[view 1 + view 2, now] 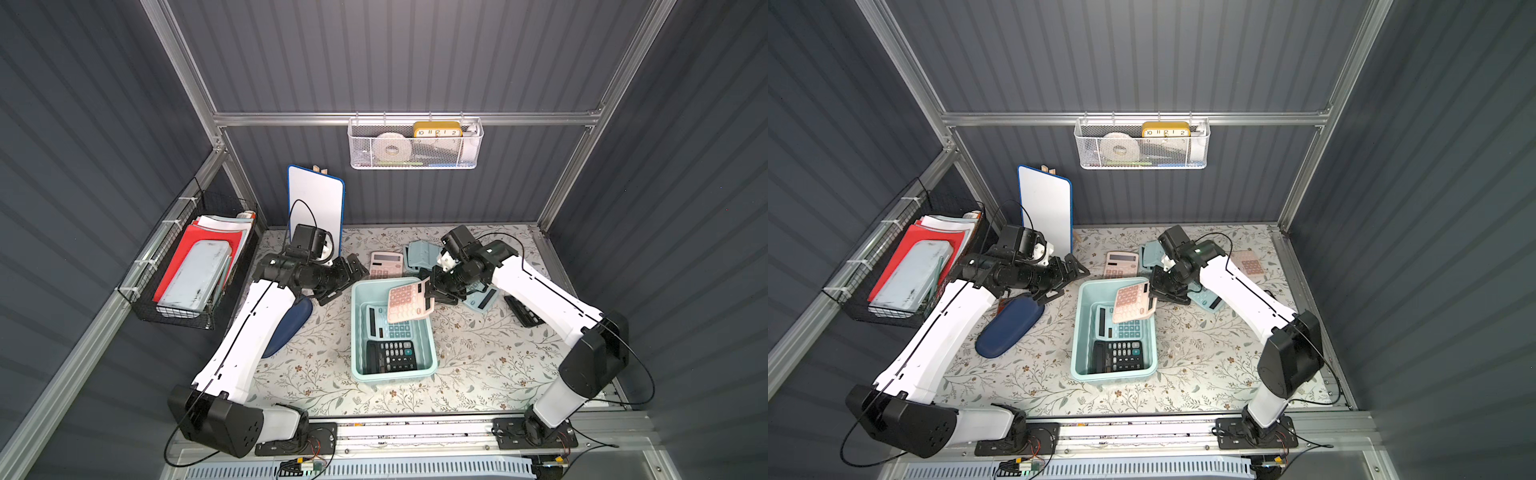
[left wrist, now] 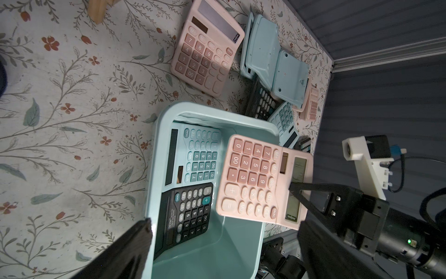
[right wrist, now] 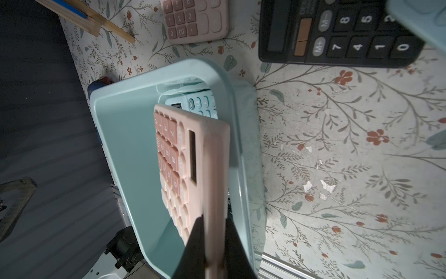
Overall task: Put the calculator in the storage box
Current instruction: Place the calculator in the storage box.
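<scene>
Calculator (image 1: 406, 303) over storage box (image 1: 390, 376); floral tabletop (image 1: 478, 365), grey ribbed walls (image 1: 415, 54).

High overhead top views of whole table (image 1: 478, 365); both wrist views close on storage box (image 2: 217, 251).

A pale mint-green plastic storage box (image 1: 356, 332) sits in the middle of the flower-print bench (image 1: 478, 365). Inside, a black calculator (image 1: 390, 355) lies in front of a light-blue calculator (image 1: 398, 331). A pink calculator (image 1: 407, 303) hangs tilted over the box's back part.

Tilted pink calculator (image 1: 1131, 304) clamped in right pincer (image 1: 1152, 292) above storage box (image 1: 1113, 375).
</scene>
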`<state>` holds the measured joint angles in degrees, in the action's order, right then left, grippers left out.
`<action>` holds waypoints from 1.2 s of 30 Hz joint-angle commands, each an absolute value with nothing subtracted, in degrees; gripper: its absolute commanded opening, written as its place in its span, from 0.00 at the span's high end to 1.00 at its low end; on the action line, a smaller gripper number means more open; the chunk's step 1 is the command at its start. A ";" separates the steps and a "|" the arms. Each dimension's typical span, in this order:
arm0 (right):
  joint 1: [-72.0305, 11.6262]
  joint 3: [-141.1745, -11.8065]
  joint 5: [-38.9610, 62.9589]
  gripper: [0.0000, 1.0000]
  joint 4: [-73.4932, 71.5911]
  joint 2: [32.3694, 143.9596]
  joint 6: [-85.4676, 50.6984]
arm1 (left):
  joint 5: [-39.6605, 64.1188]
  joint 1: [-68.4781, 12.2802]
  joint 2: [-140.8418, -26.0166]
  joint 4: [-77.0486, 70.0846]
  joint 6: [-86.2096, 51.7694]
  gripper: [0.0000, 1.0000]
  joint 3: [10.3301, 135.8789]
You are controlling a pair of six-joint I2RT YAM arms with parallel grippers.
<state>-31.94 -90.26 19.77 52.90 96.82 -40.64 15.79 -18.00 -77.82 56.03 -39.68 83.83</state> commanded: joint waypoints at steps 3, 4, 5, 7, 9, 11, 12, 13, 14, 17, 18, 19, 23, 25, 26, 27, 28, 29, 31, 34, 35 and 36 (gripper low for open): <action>-32.74 -93.32 16.05 1.00 50.89 99.34 -40.90 | 15.44 -17.50 -76.64 57.76 -37.61 0.01 83.08; -32.78 -93.57 15.79 1.00 50.65 99.77 -40.77 | 15.45 -17.49 -76.64 57.69 -37.60 0.00 82.97; -32.76 -93.73 15.44 1.00 50.40 100.16 -40.57 | 15.40 -17.49 -76.64 57.62 -37.54 0.01 82.87; -32.78 -94.11 14.97 1.00 49.94 100.86 -40.29 | 15.47 -17.42 -76.97 57.33 -37.53 0.01 82.71; -32.77 -94.36 15.01 1.00 49.34 101.69 -40.08 | 15.55 -17.40 -77.29 57.22 -37.36 0.01 82.86; -32.75 -94.62 15.03 1.00 49.03 102.50 -39.84 | 15.47 -17.40 -77.67 57.13 -37.35 0.01 82.97; -32.81 -94.61 15.03 1.00 48.91 102.73 -39.73 | 15.59 -17.40 -77.87 57.01 -37.26 0.01 82.97; -32.87 -94.43 14.79 1.00 48.66 102.98 -39.67 | 15.68 -17.40 -78.17 56.95 -37.25 0.01 82.97; -32.85 -94.20 14.77 1.00 48.45 103.06 -39.64 | 15.77 -17.32 -78.43 56.99 -37.12 0.01 83.05; -32.87 -93.50 14.77 1.00 48.14 103.05 -39.33 | 15.90 -17.31 -79.12 56.79 -36.84 0.01 83.31; -32.84 -93.35 13.72 1.00 48.08 103.17 -39.24 | 15.93 -17.31 -79.35 56.65 -36.74 0.01 83.31; -32.86 -93.08 12.59 1.00 48.12 103.17 -38.99 | 16.02 -17.30 -79.68 56.46 -36.65 0.01 83.32; -32.87 -92.14 11.95 1.00 47.57 103.23 -39.11 | 16.43 -17.23 -81.25 56.12 -36.08 0.01 83.94; -32.96 -91.76 11.65 1.00 47.55 103.28 -39.11 | 16.39 -17.23 -81.90 56.21 -35.77 0.01 84.34; -32.96 -91.58 11.26 1.00 47.55 103.31 -39.03 | 16.39 -17.18 -82.24 56.10 -35.61 0.01 84.48; -32.96 -91.37 11.26 1.00 47.63 103.28 -39.02 | 16.43 -17.14 -82.49 56.08 -35.51 0.01 84.59; -32.96 -91.23 11.03 1.00 47.71 103.29 -38.96 | 16.41 -17.12 -82.74 56.21 -35.42 0.01 84.68; -33.05 -91.06 10.91 1.00 47.94 103.26 -38.94 | 16.49 -17.13 -82.87 56.17 -35.42 0.00 84.81; -33.13 -90.63 10.56 1.00 48.05 103.18 -38.85 | 16.44 -17.14 -83.06 56.17 -35.35 0.01 84.94; -33.25 -90.23 10.32 1.00 48.18 103.10 -38.86 | 16.49 -17.08 -83.02 56.17 -35.44 0.01 84.73; -33.32 -90.22 10.26 1.00 48.25 103.10 -38.85 | 16.44 -17.08 -82.91 56.20 -35.56 0.01 84.57; -33.40 -90.23 10.18 1.00 48.21 103.18 -38.85 | 16.48 -17.05 -82.87 56.11 -35.59 0.01 84.45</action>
<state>-33.34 -90.94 12.73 47.92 103.26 -39.11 15.84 -17.56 -82.81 55.77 -36.97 83.68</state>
